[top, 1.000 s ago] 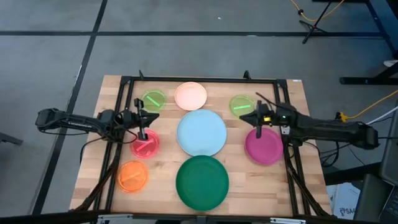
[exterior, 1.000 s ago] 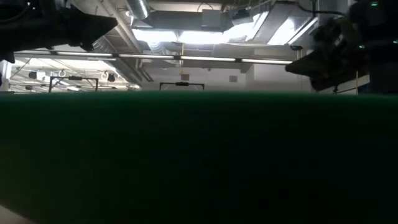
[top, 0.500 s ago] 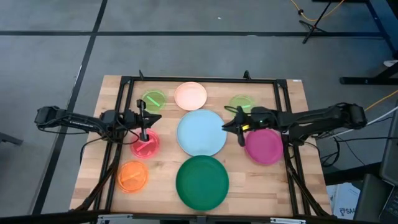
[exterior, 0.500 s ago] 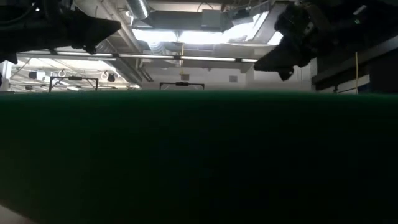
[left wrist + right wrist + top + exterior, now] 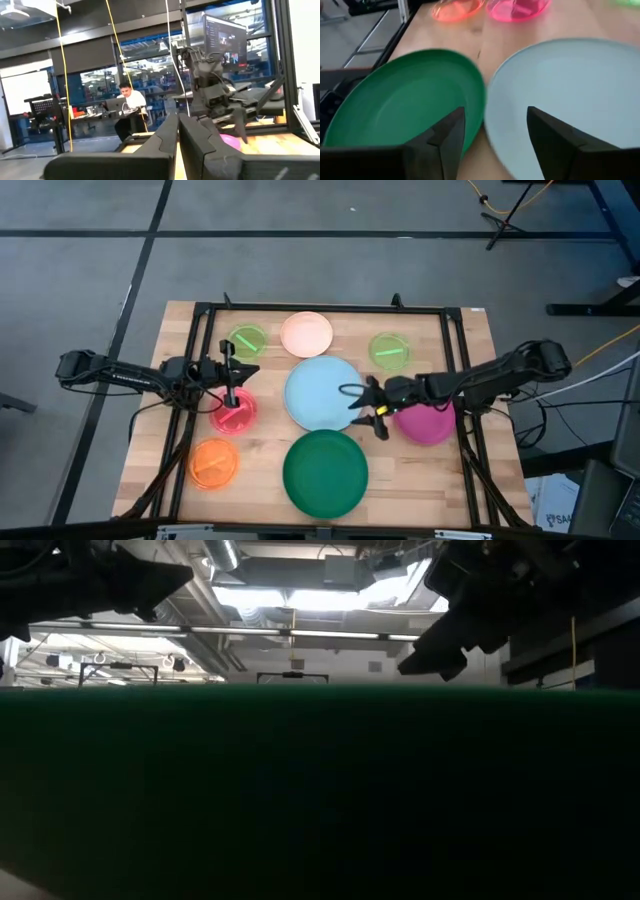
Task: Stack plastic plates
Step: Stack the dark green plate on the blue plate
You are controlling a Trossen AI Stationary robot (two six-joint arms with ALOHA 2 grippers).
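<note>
Wooden table (image 5: 470,480) with a black frame, grey floor around it. All eight plates lie flat and separate, nothing stacked yet. Light blue plate (image 5: 323,392) centre, dark green plate (image 5: 325,472) just in front of it, magenta plate (image 5: 428,416) to the right, peach plate (image 5: 306,334) at the back, lime plates (image 5: 247,341) and (image 5: 389,349) either side of it, pink-red plate (image 5: 235,413) and orange plate (image 5: 213,463) on the left.

Right gripper (image 5: 363,408) hangs low over the seam between blue and green, fingers (image 5: 444,136) spread wide, empty.

Left gripper (image 5: 231,394) sits above the pink-red plate, fingers closed together, nothing held.

Looks like the approach for a first pick. Next needs a finger under a rim, likely blue, since the plates lie flat.
</note>
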